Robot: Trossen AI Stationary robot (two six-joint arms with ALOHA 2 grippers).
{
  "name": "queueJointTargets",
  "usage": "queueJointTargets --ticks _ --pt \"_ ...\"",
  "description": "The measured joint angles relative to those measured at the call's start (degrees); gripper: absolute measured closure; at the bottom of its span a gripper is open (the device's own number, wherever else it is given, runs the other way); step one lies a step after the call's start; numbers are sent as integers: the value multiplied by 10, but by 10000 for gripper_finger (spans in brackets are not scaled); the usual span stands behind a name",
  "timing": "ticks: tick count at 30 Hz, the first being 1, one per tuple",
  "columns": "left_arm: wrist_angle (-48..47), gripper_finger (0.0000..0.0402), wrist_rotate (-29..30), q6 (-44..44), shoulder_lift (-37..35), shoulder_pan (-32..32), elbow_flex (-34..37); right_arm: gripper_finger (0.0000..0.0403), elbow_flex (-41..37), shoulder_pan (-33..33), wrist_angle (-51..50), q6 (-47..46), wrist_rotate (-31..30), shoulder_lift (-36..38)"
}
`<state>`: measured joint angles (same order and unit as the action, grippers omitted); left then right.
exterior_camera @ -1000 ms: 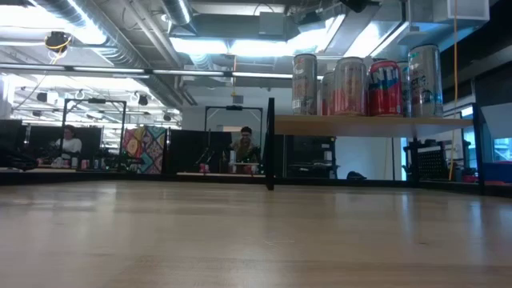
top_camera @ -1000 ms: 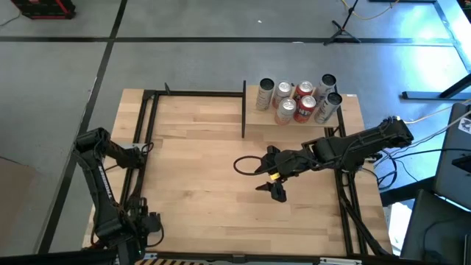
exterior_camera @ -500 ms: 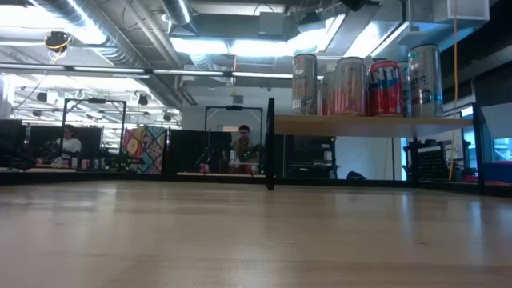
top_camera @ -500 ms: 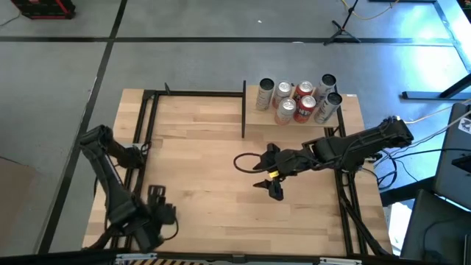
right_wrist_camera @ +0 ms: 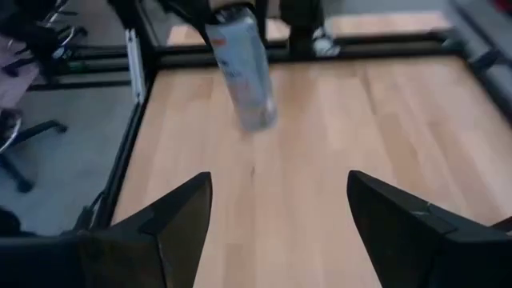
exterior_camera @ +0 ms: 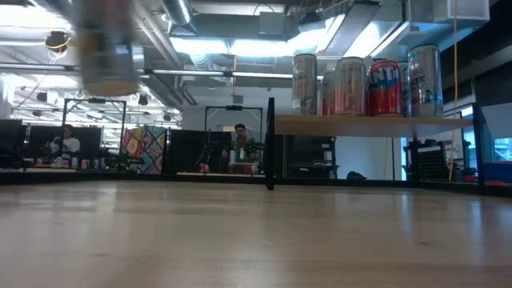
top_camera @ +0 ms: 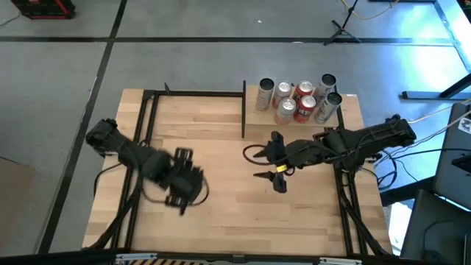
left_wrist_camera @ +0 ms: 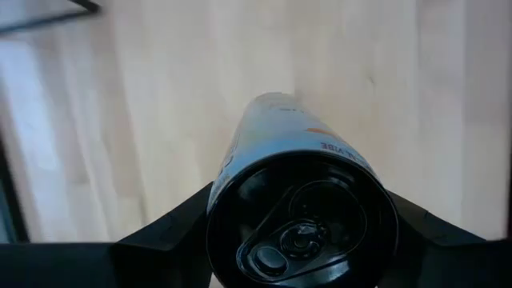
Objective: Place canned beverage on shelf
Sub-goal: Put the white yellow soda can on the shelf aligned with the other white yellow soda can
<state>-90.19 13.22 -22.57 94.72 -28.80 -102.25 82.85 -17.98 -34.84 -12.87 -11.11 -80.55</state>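
A light-coloured beverage can with a black top [left_wrist_camera: 276,132] is in my left gripper [top_camera: 184,185], which is shut on it above the left middle of the table. The can also shows in the right wrist view [right_wrist_camera: 244,76] and, blurred, high in the low view [exterior_camera: 108,48]. My right gripper [top_camera: 274,168] is open and empty above the table's right middle, in front of the shelf. The shelf [top_camera: 257,124] is a small light-wood board on black posts at the far right. Several cans [top_camera: 298,99] stand upright on it; they also show in the low view [exterior_camera: 360,84]. My left gripper pinches the can between its two fingers [left_wrist_camera: 180,224] on opposite sides of the wall, near the top end [left_wrist_camera: 224,188]. The fingers come from above, pointing down. The can hangs below them, slightly tilted, top up, lifted clear of the table.
A black metal frame [top_camera: 147,118] runs along the table's left, far and right sides, and a black post [top_camera: 243,110] stands at the shelf's left end. Bare tabletop [top_camera: 221,213] lies between the two grippers. People sit at desks in the room beyond the table [exterior_camera: 240,148].
My left arm has swung quickly from the table's near left corner toward the table's middle and far side, carrying the can, which has come into the low view. My right gripper has shifted a little toward the shelf and stayed open.
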Motion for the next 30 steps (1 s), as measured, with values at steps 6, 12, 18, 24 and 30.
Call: queueJointTargets --ticks 6,12,18,24,30 --pt "5 175 9 89 0 96 -87 123 9 1 31 24 -85 0" --pt "8 175 -8 188 -1 185 -170 93 9 20 96 9 -153 -7" --pt "10 175 -65 271 -1 269 -197 35 9 58 152 2 -124 -51" --pt "42 175 -104 353 -1 320 -197 16 9 100 193 15 -113 -99" --pt "76 175 -139 396 3 342 -197 16 9 127 263 47 -88 -134"
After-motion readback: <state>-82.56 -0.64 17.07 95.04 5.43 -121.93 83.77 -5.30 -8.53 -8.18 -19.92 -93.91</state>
